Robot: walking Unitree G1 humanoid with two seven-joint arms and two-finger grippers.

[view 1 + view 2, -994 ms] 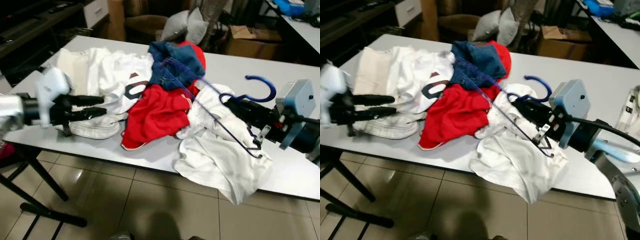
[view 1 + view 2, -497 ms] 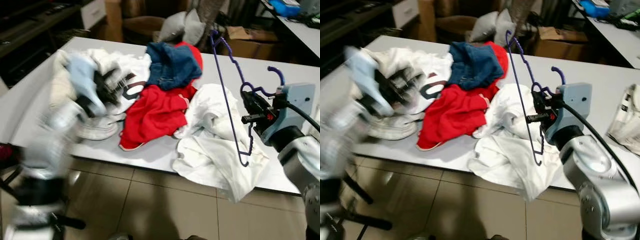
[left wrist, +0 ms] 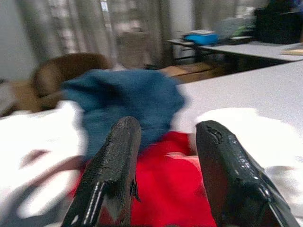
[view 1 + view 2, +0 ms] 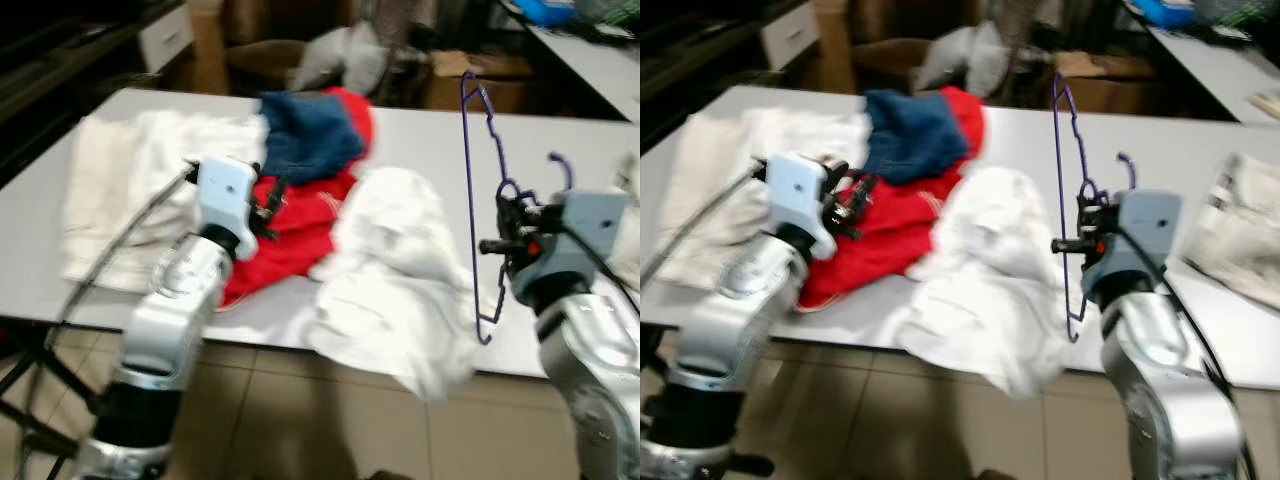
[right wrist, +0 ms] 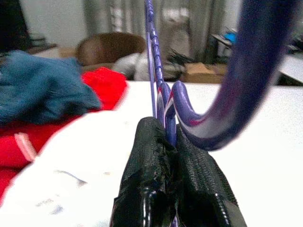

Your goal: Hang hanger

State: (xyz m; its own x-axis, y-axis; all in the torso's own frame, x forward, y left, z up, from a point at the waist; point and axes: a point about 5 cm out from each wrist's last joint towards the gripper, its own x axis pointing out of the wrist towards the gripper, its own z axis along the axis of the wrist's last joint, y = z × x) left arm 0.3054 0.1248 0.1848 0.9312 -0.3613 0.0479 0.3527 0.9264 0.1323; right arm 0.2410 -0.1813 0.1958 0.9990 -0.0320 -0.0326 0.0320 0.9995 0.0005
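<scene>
Right wrist view: right gripper (image 5: 165, 142) fingers clamp the purple hanger (image 4: 480, 200), lifted off the worktop (image 4: 420, 130); left gripper (image 3: 165, 156) open over clothes; next, carry hanger to a rail.

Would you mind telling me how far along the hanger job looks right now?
Done: the purple hanger is up off the clothes pile. In hand: the right gripper is shut on it near the hook, holding it upright above the table. The left gripper is open over the red garment. Left: hanging it somewhere.
</scene>
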